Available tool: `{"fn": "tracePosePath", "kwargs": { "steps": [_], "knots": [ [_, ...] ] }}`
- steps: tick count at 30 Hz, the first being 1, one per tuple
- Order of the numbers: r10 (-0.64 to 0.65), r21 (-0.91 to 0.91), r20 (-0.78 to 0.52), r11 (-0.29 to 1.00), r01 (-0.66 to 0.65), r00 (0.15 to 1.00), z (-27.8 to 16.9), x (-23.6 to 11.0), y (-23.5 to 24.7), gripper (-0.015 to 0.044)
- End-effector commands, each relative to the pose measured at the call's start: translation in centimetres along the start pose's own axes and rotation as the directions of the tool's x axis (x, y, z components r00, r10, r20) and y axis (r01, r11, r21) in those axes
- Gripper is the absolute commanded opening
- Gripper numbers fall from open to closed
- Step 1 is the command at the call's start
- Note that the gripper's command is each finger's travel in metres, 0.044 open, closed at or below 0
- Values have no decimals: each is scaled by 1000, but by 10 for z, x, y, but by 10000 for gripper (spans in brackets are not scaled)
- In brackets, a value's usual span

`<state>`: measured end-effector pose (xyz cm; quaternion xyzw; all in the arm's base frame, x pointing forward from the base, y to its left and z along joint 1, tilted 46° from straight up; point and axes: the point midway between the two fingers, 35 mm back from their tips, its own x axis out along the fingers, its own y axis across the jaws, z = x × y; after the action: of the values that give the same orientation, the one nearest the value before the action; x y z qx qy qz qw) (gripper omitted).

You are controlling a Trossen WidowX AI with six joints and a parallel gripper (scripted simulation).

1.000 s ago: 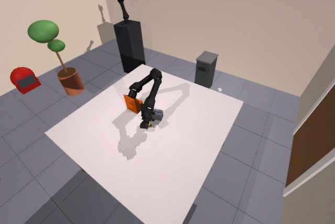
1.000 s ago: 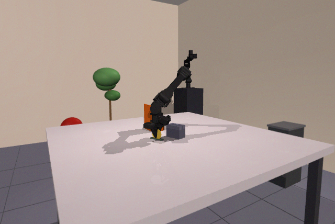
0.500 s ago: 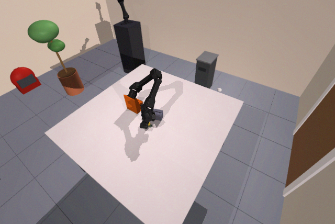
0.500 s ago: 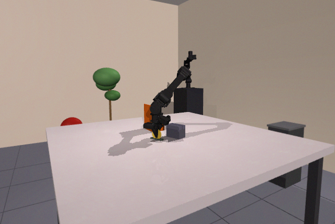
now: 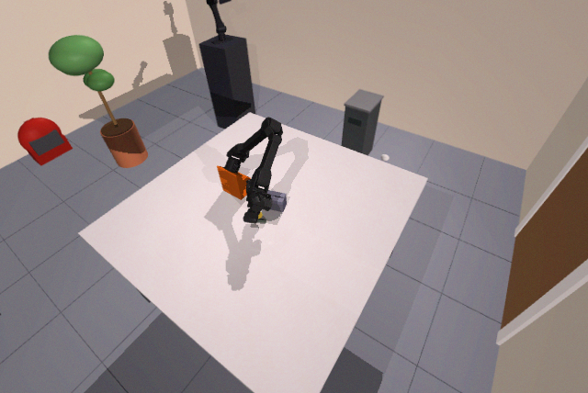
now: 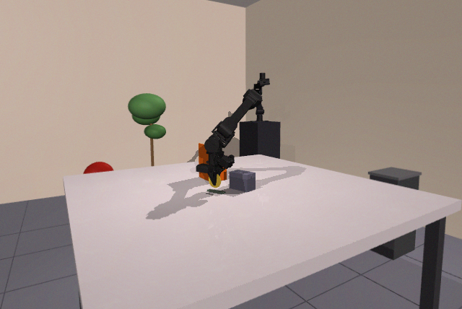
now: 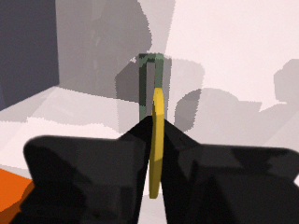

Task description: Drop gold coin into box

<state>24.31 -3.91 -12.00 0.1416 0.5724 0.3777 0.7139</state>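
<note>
My gripper (image 7: 153, 121) (image 6: 214, 178) (image 5: 256, 216) is shut on the thin gold coin (image 7: 157, 140) (image 6: 217, 181) (image 5: 260, 214), holding it on edge. The coin hangs a little above the dark-green holder (image 7: 150, 70) (image 6: 215, 193), which lies flat on the white table (image 6: 260, 231) (image 5: 285, 294) just below it. The grey box (image 6: 242, 180) (image 5: 278, 201) (image 7: 23, 51) stands close beside the gripper, to the right in the exterior view and at the left edge of the wrist view. Its slot is too small to make out.
The arm's orange base (image 5: 231, 182) (image 6: 203, 156) (image 7: 11, 193) stands behind the gripper. Off the table are a black pedestal (image 5: 228, 80) with a camera arm, a grey bin (image 5: 360, 120), a potted tree (image 5: 120, 141) and a red object (image 5: 41, 140).
</note>
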Motion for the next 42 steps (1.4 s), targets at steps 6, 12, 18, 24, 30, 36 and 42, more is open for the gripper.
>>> {"fn": "tracePosePath", "kwargs": {
  "steps": [6, 12, 18, 24, 30, 36, 42],
  "knots": [
    [-13, -22, 8, 1000, 13, 1000, 5, -27, -4, 0],
    [-9, -26, 10, 1000, 9, 1000, 4, -41, -3, 0],
    [-4, -31, 12, 1000, 5, 1000, 3, -56, -2, 0],
    [1, -36, 15, 999, -1, 1000, 2, -72, 0, 0],
    [3, -32, 16, 999, -2, 1000, 1, -75, 1, 0],
    [3, 115, 16, 993, -5, 1000, -5, -76, 4, 0],
    [3, 121, 16, 993, -4, 1000, -4, -76, 4, 0]
  ]
}}
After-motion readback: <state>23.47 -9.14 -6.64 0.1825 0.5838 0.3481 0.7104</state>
